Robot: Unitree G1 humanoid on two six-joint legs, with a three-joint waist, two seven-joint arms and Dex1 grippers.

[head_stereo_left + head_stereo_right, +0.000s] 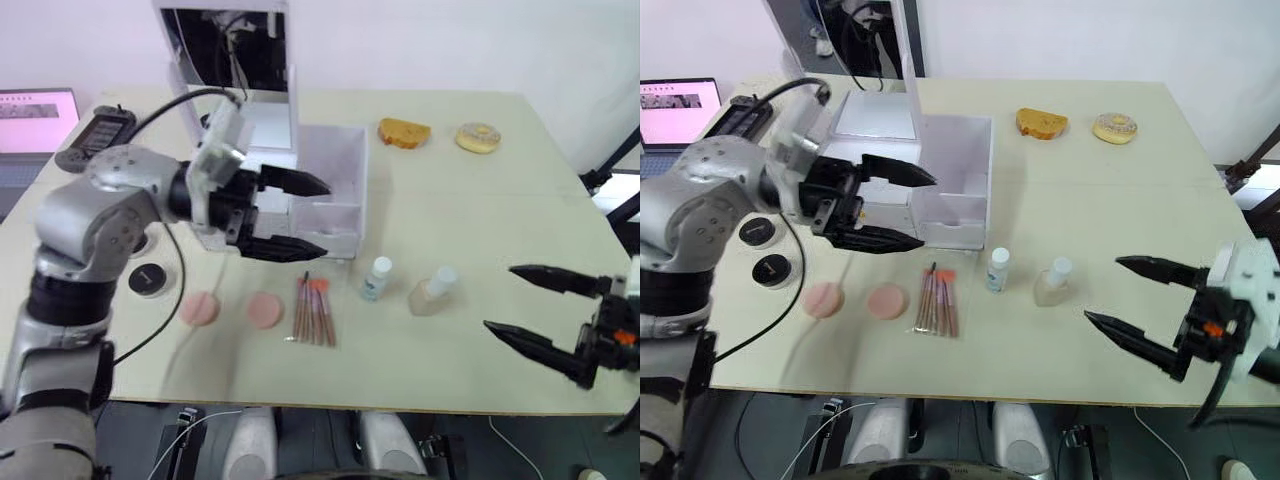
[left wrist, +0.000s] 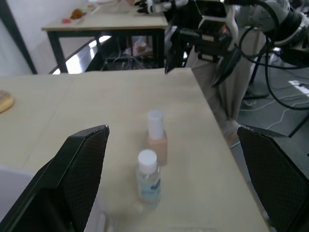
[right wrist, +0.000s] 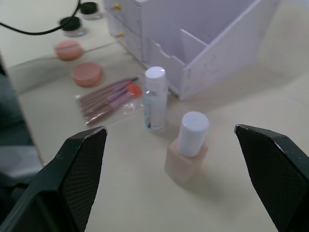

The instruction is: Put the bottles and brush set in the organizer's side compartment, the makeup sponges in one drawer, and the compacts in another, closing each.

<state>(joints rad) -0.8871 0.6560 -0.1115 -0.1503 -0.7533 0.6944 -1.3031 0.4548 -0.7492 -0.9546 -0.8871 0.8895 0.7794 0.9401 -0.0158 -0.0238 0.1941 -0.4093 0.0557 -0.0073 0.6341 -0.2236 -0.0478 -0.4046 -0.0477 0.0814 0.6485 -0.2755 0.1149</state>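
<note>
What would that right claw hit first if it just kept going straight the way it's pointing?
Probably the beige bottle: the right gripper, open, points straight at it, with bare table between. The clear bottle stands just behind, then the organizer. Depth is hard to judge.

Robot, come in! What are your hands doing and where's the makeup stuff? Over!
Left gripper open, in front of the organizer. Right gripper open, beside the bottles. Bottles, brush set, sponges all on the table, nothing blocking.

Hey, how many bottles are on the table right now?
2. A clear bottle with a white cap stands just right of the brush set; a beige bottle stands beside it, nearer the right gripper. Both are in front of the organizer.
</note>
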